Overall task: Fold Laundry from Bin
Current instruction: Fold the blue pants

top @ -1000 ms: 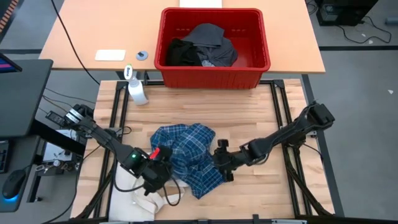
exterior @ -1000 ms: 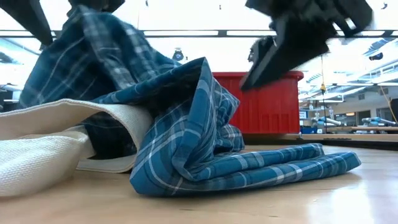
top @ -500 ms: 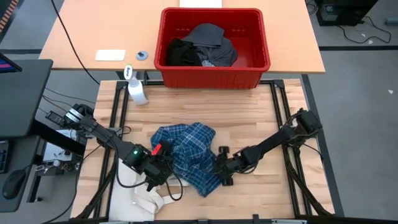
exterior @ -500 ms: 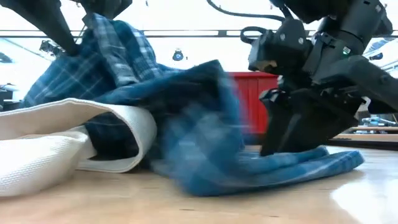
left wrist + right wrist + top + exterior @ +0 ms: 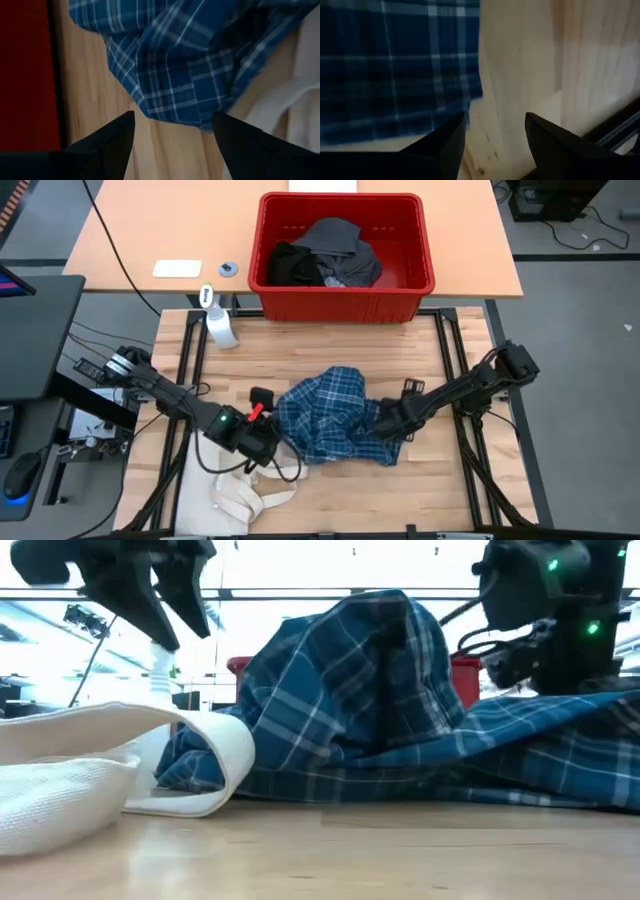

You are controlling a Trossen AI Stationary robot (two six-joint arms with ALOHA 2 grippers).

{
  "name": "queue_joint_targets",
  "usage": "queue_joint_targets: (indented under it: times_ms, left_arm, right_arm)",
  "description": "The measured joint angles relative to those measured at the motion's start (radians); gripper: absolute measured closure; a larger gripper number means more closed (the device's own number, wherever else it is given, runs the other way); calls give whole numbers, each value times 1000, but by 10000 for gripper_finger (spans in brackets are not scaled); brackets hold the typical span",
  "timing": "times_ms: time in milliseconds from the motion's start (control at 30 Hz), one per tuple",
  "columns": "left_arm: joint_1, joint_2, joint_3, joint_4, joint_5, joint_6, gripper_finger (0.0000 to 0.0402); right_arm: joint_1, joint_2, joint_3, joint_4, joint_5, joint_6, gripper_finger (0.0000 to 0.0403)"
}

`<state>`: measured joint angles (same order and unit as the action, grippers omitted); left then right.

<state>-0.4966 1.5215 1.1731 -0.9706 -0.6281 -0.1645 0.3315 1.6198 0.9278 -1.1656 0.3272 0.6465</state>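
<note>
Blue plaid shirt point(image 5: 335, 418) lies bunched on the wooden table point(image 5: 450, 490) in front of me, mid-table, well short of the red bin point(image 5: 345, 295) at the far edge, where I see dark laundry point(image 5: 325, 258) heaped inside. My left gripper point(image 5: 172, 137) hovers at the shirt's left edge, fingers spread wide and empty. My right gripper point(image 5: 495, 137) sits at its right edge, fingers apart, gripping nothing. A cream tote bag point(image 5: 235, 500) lies near-left.

Left tool point(image 5: 262, 442) gapes empty; right tool point(image 5: 398, 423) seemingly parted, low.
</note>
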Motion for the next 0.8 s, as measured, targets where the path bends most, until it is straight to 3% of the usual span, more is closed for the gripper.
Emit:
queue_joint_targets:
  times_ms: [167, 300, 533, 633, 800]
  left_arm:
    - [61, 0, -153, 176, 2, 90, 130]
    - [136, 2, -274, 431, 13, 224, 130]
    - [347, 2, -397, 639, 317, 285, 130]
    - [402, 2, -442, 644, 335, 289, 130]
    - [415, -4, -506, 677, 332, 259, 130]
  right_arm:
    - [20, -117, -6, 72, 36, 10, 191]
    - [20, -190, -40, 331, 64, -98, 190]
    - [-53, -147, -184, 747, -60, -217, 193]
    - [-71, -94, -227, 785, -90, -214, 193]
    - [-73, -59, -252, 693, -95, -141, 193]
